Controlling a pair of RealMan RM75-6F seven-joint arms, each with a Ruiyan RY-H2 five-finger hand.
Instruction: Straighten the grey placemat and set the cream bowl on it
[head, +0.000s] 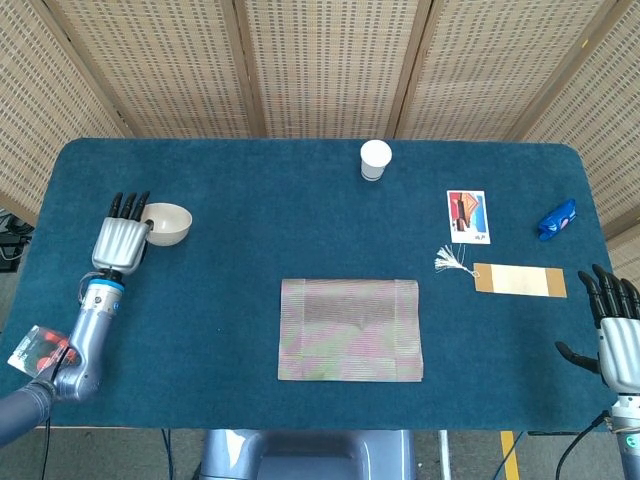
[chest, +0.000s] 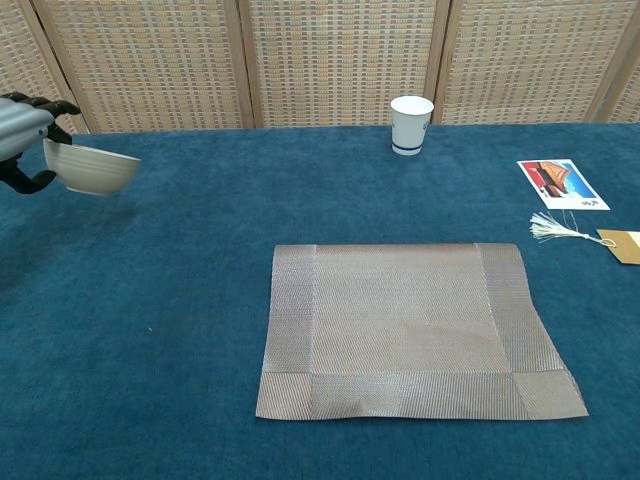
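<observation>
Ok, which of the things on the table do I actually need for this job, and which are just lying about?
Needed:
grey placemat, flat at the table's near middle
cream bowl, held by the left hand, off to the left

Lying about:
paper cup
picture card
tasselled tag
blue packet
red-and-black packet

The robot's left hand (head: 120, 240) has a ribbed silver-grey metal back and slim black fingers (head: 131, 203), and it joins a smooth, rounded blue-grey forearm (head: 82, 345) through a wrist ringed with a thin bright blue band. The right hand (head: 619, 335), at the near right edge of the scene, is built the same way, with a pale silver back, black fingers and a black thumb. A thin dark cable runs beside each arm near the bottom edge of the head view.
</observation>
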